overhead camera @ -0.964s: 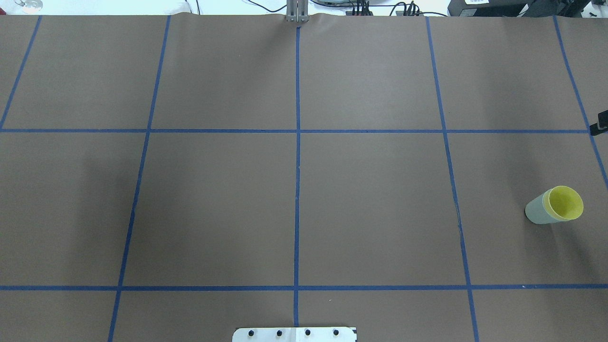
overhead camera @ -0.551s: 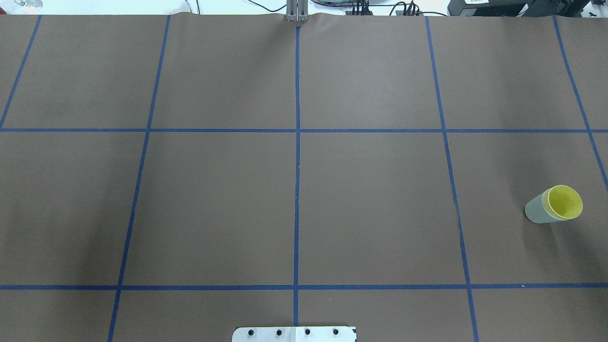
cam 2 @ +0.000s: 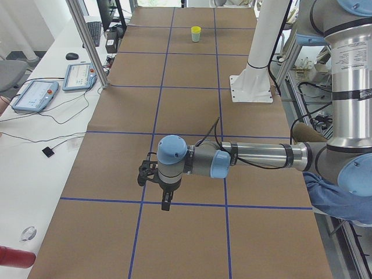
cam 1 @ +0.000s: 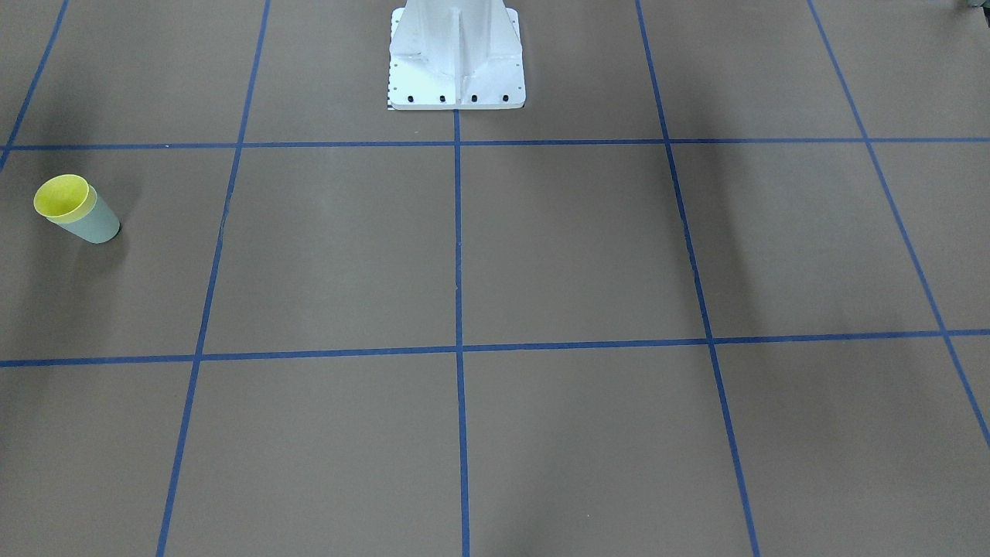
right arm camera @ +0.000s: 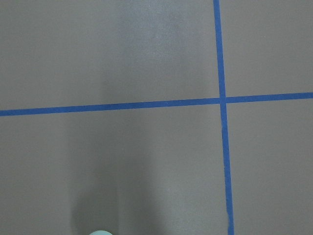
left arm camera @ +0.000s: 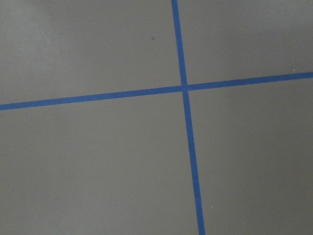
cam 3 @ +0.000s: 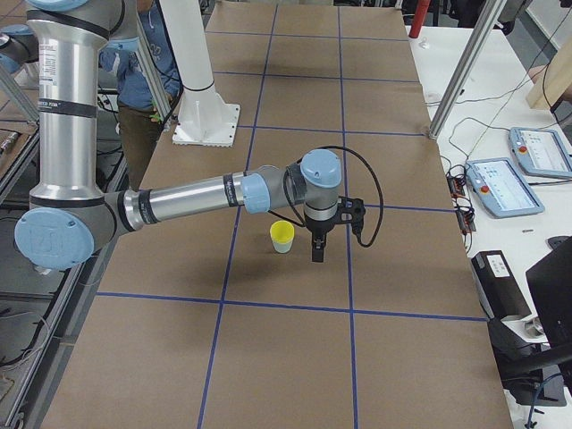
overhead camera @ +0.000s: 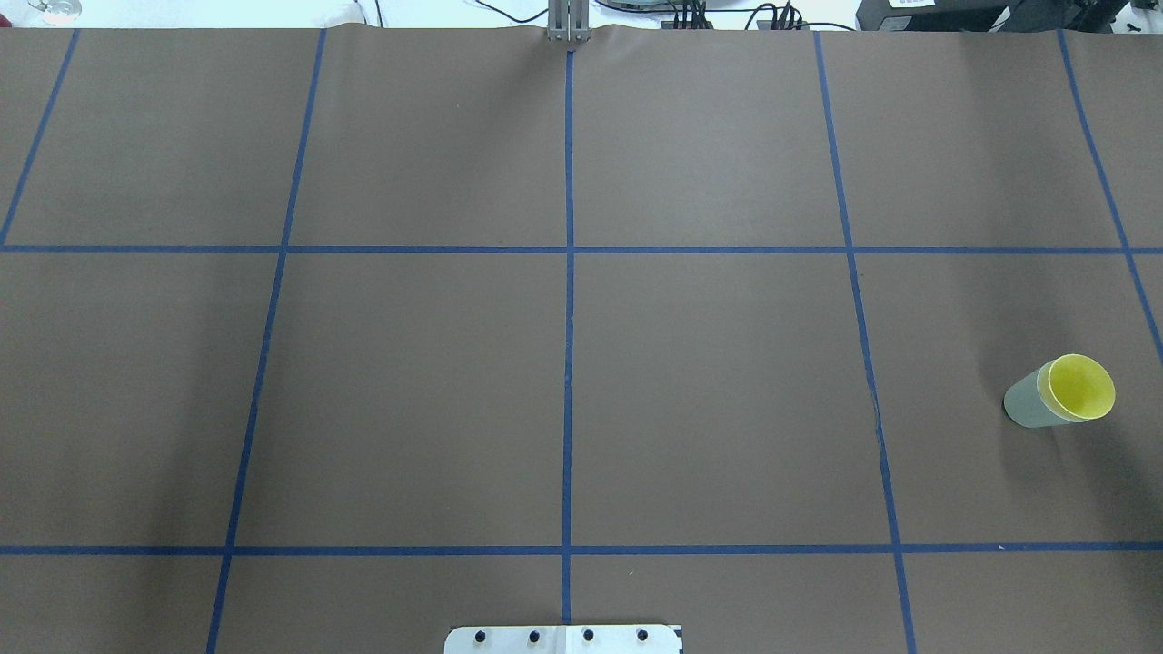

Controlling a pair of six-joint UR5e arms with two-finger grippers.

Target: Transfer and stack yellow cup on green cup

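Both arms' jaws — seen from side views only, cannot tell how wide. Near the cups, right arm [cam 3: 188, 201]; well apart, left arm [cam 2: 250, 156]. Near worktop's [overhead camera: 709, 381] right edge: yellow cup [overhead camera: 1081, 388] nested upright in green cup [overhead camera: 1025, 406]. Stacked, seemingly — withdraw straight, avoid nudging.

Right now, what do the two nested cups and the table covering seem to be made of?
Yellow cup: likely thin plastic, smooth, with a uniform bright colour and a thin, even rim.
Green cup: probably the same plastic, with a pale, plain, matte-looking wall.
Table covering: seems to be brown paper or card, flat and dull, with no weave visible.
Grid lines: look like blue adhesive tape.
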